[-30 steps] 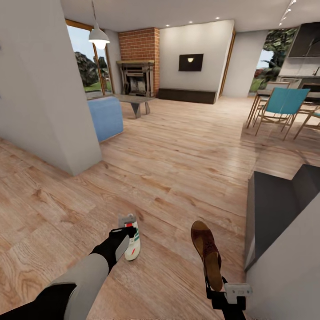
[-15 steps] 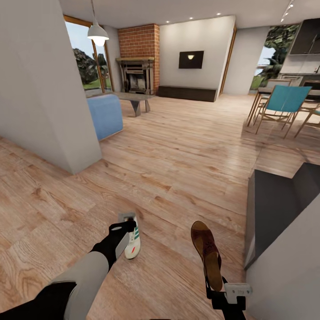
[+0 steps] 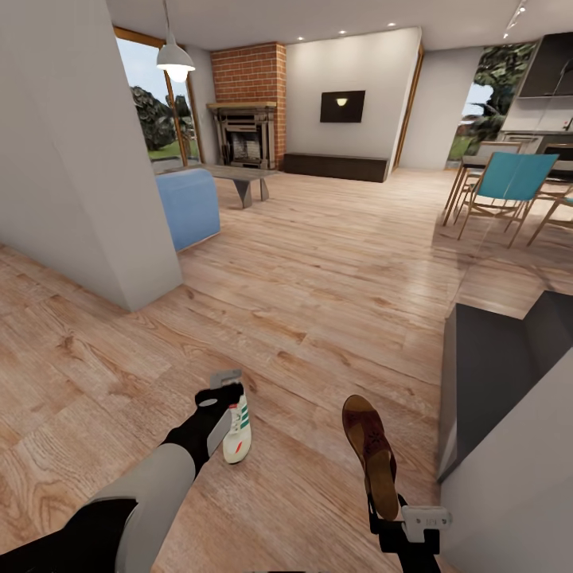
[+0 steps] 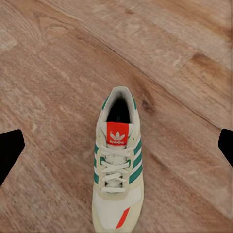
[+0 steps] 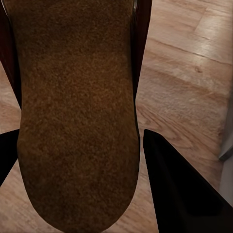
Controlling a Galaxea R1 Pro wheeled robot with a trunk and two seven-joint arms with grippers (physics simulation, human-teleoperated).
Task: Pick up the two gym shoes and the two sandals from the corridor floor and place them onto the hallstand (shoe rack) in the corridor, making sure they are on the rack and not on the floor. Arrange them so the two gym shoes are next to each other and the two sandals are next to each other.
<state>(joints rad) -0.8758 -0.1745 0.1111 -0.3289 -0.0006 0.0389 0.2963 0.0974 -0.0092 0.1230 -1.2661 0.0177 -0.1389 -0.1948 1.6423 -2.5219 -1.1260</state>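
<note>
Where the left tool (image 3: 225,384) hovers, sneaker (image 4: 117,167) seemingly below.

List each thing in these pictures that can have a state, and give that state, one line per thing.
gym shoe: upright on the floor, laced, not gripped.
sandal: held off the floor by its heel end.
left gripper: open, fingers wide either side of the gym shoe.
right gripper: shut on the sandal.
pendant lamp: lit.
</note>
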